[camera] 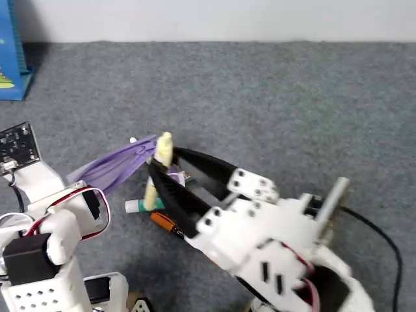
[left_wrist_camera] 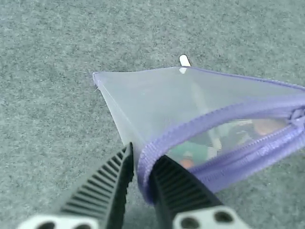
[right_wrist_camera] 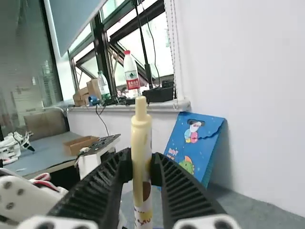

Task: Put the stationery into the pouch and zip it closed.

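Note:
A translucent purple zip pouch [camera: 114, 166] lies on the grey carpet, its mouth held up. My left gripper [left_wrist_camera: 142, 164] is shut on the pouch's [left_wrist_camera: 157, 102] zipper edge near one corner; stationery shows through the open mouth. My right gripper [camera: 158, 164] is shut on a cream-coloured pen [camera: 158, 170], held upright over the pouch's open end. In the right wrist view the pen [right_wrist_camera: 141, 157] stands between the black fingers [right_wrist_camera: 112, 179]. A green-and-white glue stick [camera: 142, 205] and an orange pen [camera: 166, 224] lie under the right arm.
A blue gift bag [camera: 11, 52] stands at the far left by the white wall, and it also appears as the blue gift bag [right_wrist_camera: 193, 145] in the right wrist view. Open grey carpet [camera: 273, 104] stretches behind the pouch.

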Motion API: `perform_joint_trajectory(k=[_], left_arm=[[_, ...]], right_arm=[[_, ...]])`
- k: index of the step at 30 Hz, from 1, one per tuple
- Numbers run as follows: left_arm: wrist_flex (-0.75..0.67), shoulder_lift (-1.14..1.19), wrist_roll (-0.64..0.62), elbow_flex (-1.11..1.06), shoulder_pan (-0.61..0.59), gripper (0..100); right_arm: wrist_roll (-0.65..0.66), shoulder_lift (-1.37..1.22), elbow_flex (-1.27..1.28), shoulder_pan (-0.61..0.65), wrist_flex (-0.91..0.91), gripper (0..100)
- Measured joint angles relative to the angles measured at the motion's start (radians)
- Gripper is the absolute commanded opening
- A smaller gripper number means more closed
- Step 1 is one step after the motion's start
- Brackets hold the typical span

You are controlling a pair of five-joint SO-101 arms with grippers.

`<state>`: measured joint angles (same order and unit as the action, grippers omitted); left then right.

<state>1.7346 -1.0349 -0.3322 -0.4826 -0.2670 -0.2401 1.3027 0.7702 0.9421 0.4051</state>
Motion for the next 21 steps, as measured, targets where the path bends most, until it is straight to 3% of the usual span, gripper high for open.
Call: perform_joint_trajectory(k=[7, 13, 21], left_arm=[[0.0, 0.005, 0.0, -0.005, 0.0, 1], [0.0, 0.005, 0.0, -0.006, 0.0, 1], [0.0, 0.005, 0.0, -0.006, 0.0, 1]], right_arm=[[0.0, -0.018, 0.315, -0.002, -0.502, 0.8], [0.0, -0.064, 0.321, 0.0, -0.612, 0.8], [0.063, -0.351, 0.322, -0.046, -0.821, 0.8]])
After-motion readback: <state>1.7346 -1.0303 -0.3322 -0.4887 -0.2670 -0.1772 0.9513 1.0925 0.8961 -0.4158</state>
